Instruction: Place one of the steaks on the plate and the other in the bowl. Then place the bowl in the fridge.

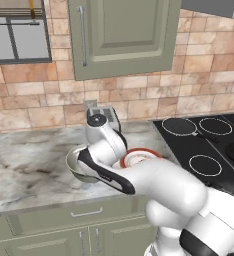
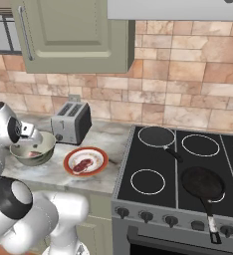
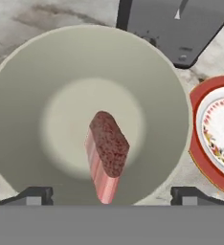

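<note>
My gripper [image 3: 112, 196] hangs open right over the pale grey-green bowl [image 3: 28, 86], its two fingertips [image 3: 35, 196] wide apart. One steak [image 3: 106, 153], dark on top with pink sides, lies tilted inside the bowl, between the fingertips and clear of both. In the right base view the hand hovers just above the bowl [image 2: 45, 145] on the marble counter. The other steak [image 2: 83, 164] lies flat on the orange-rimmed plate [image 2: 101, 155], just right of the bowl. In the left base view my arm covers most of the bowl [image 1: 73, 161] and plate [image 1: 139, 152]. The fridge is out of view.
A grey toaster [image 2: 71, 123] stands against the wall right behind the bowl and plate. To the right is a black stove [image 2: 153, 164] with a dark frying pan [image 2: 204, 183] on it. Green cabinets hang above and sit below the counter.
</note>
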Robot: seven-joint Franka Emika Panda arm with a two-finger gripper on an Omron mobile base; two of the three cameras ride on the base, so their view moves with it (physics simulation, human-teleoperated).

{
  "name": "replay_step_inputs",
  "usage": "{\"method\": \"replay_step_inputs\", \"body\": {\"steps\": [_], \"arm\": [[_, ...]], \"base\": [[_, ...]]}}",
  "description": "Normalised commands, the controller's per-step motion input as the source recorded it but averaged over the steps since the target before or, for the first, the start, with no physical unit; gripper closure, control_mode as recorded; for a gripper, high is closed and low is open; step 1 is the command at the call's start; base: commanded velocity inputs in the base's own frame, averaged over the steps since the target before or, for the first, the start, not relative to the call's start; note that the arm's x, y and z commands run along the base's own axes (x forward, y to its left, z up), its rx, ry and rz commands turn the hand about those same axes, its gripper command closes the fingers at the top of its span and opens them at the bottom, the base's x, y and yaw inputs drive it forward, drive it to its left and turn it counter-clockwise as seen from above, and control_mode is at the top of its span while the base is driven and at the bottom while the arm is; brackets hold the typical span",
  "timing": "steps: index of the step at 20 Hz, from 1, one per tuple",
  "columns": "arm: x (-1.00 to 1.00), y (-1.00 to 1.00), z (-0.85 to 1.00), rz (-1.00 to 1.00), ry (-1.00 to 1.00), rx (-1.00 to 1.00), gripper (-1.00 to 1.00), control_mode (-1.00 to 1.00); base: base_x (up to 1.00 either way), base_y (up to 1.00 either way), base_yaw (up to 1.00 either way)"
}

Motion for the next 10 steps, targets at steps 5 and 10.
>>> {"method": "replay_step_inputs", "body": {"steps": [5,10], "arm": [[-0.65,-0.24,0.19,-0.12,0.00,0.00,-1.00,-1.00],[-0.35,-0.70,0.48,-0.08,0.00,0.00,-1.00,-1.00]], "base": [[0.00,0.00,0.00],[0.00,0.00,0.00]]}}
